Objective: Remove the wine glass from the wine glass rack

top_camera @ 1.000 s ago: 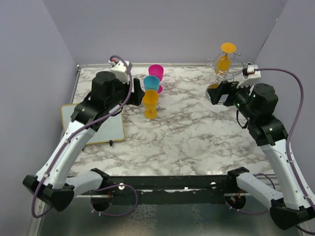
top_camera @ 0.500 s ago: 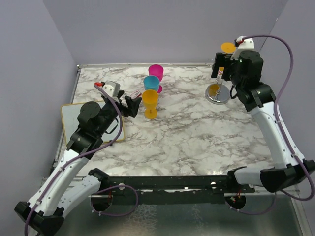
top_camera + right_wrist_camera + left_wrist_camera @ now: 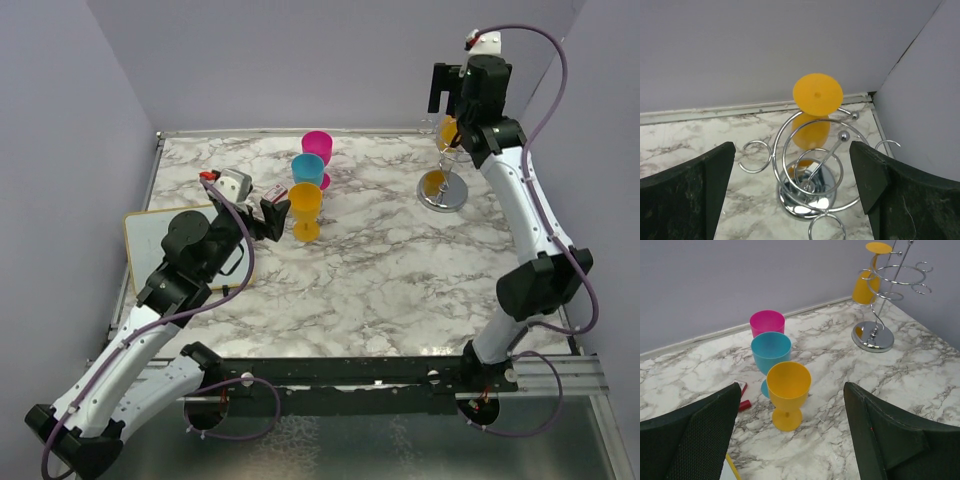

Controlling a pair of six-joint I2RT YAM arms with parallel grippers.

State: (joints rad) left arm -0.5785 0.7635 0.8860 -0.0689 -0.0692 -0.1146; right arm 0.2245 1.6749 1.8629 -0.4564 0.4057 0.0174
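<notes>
The wine glass rack (image 3: 443, 190), silver wire on a round shiny base, stands at the back right of the marble table. An orange wine glass (image 3: 447, 132) hangs upside down from one of its loops. My right gripper (image 3: 446, 93) is open and empty, high above the rack and looking down on it. In the right wrist view the rack (image 3: 807, 200) and the glass's round foot (image 3: 817, 93) lie between my spread fingers (image 3: 875, 175). My left gripper (image 3: 270, 216) is open and empty, at the left, facing an upright orange goblet (image 3: 788, 390). The left wrist view also shows the rack (image 3: 874, 335).
Three upright goblets stand mid-table: orange (image 3: 305, 210), blue (image 3: 308, 170), pink (image 3: 317, 147). A white board with a yellow edge (image 3: 200, 262) lies at the left. A small red item (image 3: 742, 396) lies by the blue goblet. Purple walls close in behind and on both sides.
My right arm has reached farther back at the rack, staying high. My left gripper has turned but hardly shifted.
</notes>
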